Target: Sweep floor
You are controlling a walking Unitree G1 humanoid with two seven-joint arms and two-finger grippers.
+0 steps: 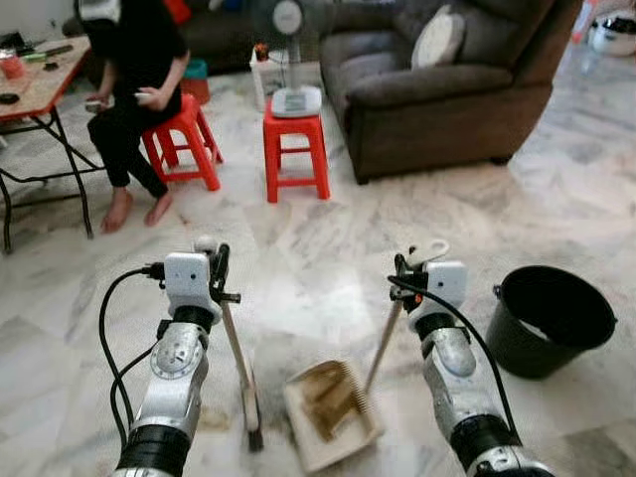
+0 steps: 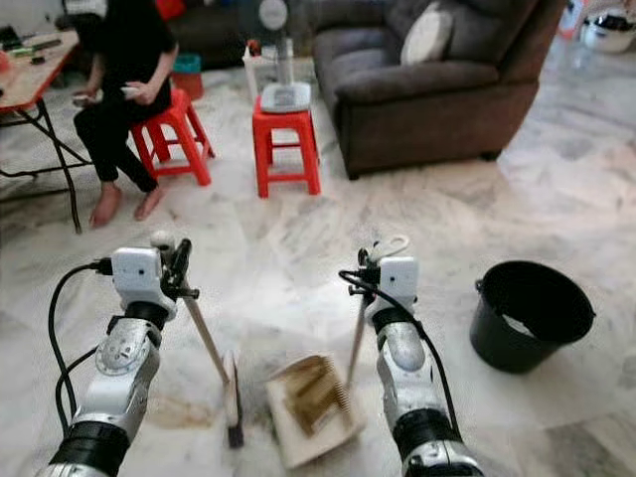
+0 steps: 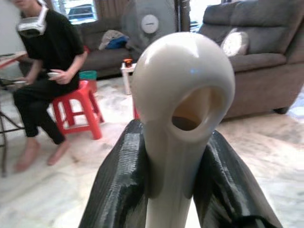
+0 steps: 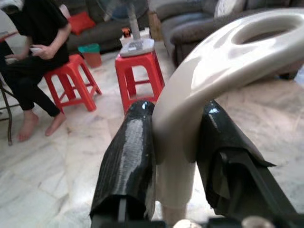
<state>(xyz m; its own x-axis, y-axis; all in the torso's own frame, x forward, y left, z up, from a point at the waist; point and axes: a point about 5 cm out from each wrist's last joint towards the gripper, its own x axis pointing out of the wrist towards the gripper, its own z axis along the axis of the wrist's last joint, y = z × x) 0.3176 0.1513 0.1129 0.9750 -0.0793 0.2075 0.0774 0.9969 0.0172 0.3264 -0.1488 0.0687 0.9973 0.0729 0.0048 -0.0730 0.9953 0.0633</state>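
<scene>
My left gripper point(image 1: 217, 260) is shut on the cream handle of a small broom point(image 1: 241, 366), whose dark bristle head rests on the marble floor beside a patch of brown dust. In the left wrist view the ball-shaped handle end point(image 3: 183, 90) stands between the black fingers point(image 3: 121, 185). My right gripper point(image 1: 409, 266) is shut on the long handle of a cream dustpan point(image 1: 331, 412); the pan lies flat on the floor with brown dirt in it. The right wrist view shows the curved handle top point(image 4: 213, 61) clamped between the fingers point(image 4: 128, 161).
A black bucket point(image 1: 549, 320) stands on the floor to my right. Ahead are two red stools point(image 1: 295, 147), one bearing a fan base, and a brown armchair point(image 1: 447, 79). A person in black point(image 1: 134, 99) sits at the left by a folding table point(image 1: 40, 89).
</scene>
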